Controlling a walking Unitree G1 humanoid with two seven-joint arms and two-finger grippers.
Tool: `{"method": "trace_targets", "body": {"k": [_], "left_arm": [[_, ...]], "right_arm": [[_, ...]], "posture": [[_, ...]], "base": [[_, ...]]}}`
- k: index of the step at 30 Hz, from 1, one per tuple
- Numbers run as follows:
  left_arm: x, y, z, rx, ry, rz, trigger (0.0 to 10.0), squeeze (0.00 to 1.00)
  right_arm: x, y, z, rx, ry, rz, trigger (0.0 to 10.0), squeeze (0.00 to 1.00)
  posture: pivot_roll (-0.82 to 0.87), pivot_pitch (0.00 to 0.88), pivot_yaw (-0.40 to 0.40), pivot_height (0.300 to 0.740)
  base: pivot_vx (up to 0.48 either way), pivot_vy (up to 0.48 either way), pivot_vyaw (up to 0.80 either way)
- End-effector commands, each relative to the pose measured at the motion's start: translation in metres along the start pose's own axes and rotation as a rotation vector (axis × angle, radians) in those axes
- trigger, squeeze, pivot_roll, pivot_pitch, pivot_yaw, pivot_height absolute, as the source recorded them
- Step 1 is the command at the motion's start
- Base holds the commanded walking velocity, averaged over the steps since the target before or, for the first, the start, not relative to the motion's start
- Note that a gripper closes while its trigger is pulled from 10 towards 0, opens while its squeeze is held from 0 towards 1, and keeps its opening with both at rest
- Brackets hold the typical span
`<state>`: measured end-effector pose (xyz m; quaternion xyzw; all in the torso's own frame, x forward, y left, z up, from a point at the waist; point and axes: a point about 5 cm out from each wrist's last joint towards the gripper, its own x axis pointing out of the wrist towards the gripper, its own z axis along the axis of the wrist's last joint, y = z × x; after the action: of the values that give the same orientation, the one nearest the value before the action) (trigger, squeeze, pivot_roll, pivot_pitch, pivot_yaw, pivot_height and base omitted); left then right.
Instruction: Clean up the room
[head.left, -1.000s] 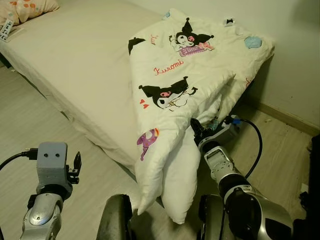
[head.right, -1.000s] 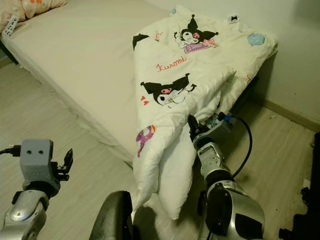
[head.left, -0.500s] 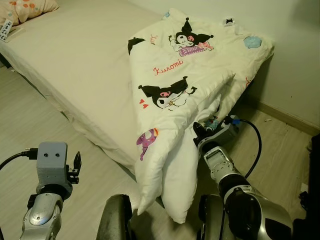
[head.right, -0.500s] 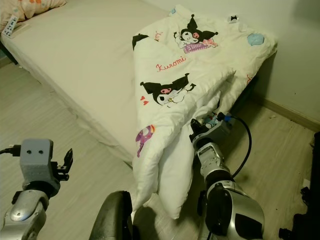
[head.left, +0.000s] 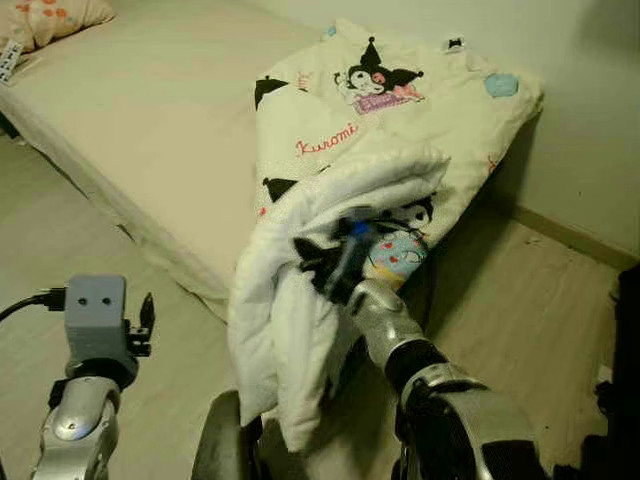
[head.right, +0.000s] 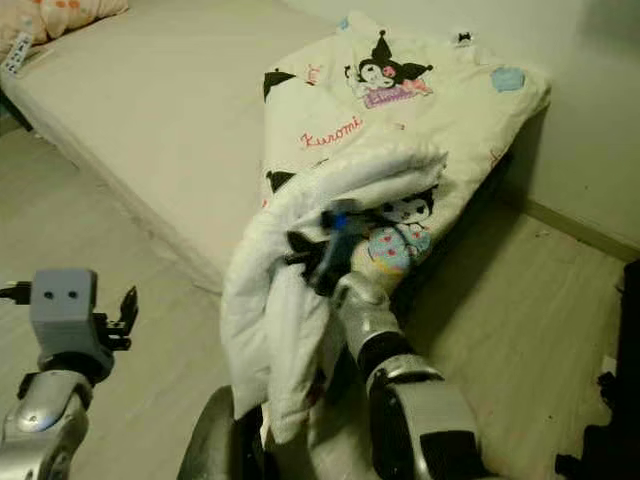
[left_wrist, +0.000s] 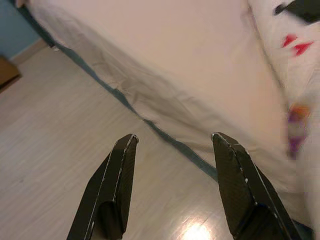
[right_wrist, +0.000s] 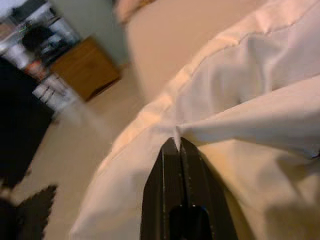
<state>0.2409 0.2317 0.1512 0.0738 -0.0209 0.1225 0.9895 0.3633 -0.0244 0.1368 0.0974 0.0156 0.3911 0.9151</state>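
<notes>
Bed (head.left: 150, 110): right gripper (right_wrist: 176, 145) pinching puffy quilt (head.left: 330, 200).

The cream quilt (head.left: 420, 110) carries the red script word "Kuromi" (head.left: 325, 140) beside its black-eared cartoon figures; no other lettering is legible.

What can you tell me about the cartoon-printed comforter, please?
The comforter is a puffy, cream quilted cover printed with black-and-white cartoon characters, red script lettering and small blue patches. Most of it lies rumpled on the bed, near the wall. Its near edge is lifted and folded back over itself, white underside showing, pinched in the right gripper, whose fingers are shut on a fold. A loose end hangs toward the wooden floor.
</notes>
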Motion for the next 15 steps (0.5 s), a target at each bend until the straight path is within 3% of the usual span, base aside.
{"method": "trace_targets", "body": {"k": [1, 2, 6, 10, 11, 12, 13, 15], "left_arm": [[-0.001, 0.008, -0.002, 0.036, 0.005, 0.027, 10.0, 0.00], [-0.001, 0.010, -0.001, 0.036, -0.001, 0.038, 10.0, 0.00], [0.000, 0.013, -0.001, 0.033, -0.005, 0.055, 10.0, 0.00], [0.001, 0.012, -0.001, 0.031, -0.005, 0.058, 10.0, 0.00], [0.001, 0.012, -0.001, 0.031, -0.004, 0.056, 10.0, 0.00], [0.001, 0.012, -0.001, 0.031, -0.004, 0.056, 10.0, 0.00], [0.001, 0.011, -0.002, 0.030, -0.003, 0.055, 10.0, 0.00], [0.001, 0.011, -0.002, 0.030, -0.003, 0.055, 10.0, 0.00]], "right_arm": [[0.004, 0.018, -0.012, -0.033, 0.049, 0.098, 0.0, 0.00], [0.007, 0.033, -0.020, -0.083, 0.084, 0.179, 0.0, 0.00], [0.006, 0.051, -0.036, -0.164, 0.146, 0.292, 0.0, 0.00], [0.001, 0.054, -0.047, -0.212, 0.187, 0.295, 0.0, 0.00], [0.000, 0.050, -0.048, -0.221, 0.192, 0.255, 0.7, 0.00], [0.000, 0.050, -0.048, -0.221, 0.192, 0.255, 0.7, 0.00], [-0.001, 0.047, -0.048, -0.227, 0.194, 0.227, 8.1, 0.00], [-0.001, 0.047, -0.048, -0.227, 0.194, 0.227, 8.1, 0.00]], "posture": [[0.17, 0.279, 0.082, 0.582], [0.17, 0.278, 0.078, 0.582], [0.17, 0.279, 0.077, 0.582], [0.16, 0.279, 0.075, 0.582], [0.16, 0.279, 0.075, 0.582], [0.16, 0.279, 0.075, 0.582], [0.16, 0.279, 0.075, 0.582], [0.16, 0.279, 0.075, 0.582]], "base": [[0.000, 0.000, 0.00], [0.000, 0.000, 0.00], [0.000, 0.000, 0.00], [0.000, 0.000, 0.00], [0.000, 0.000, 0.00], [0.000, 0.000, 0.00], [0.000, 0.000, 0.00], [0.000, 0.000, 0.00]]}}
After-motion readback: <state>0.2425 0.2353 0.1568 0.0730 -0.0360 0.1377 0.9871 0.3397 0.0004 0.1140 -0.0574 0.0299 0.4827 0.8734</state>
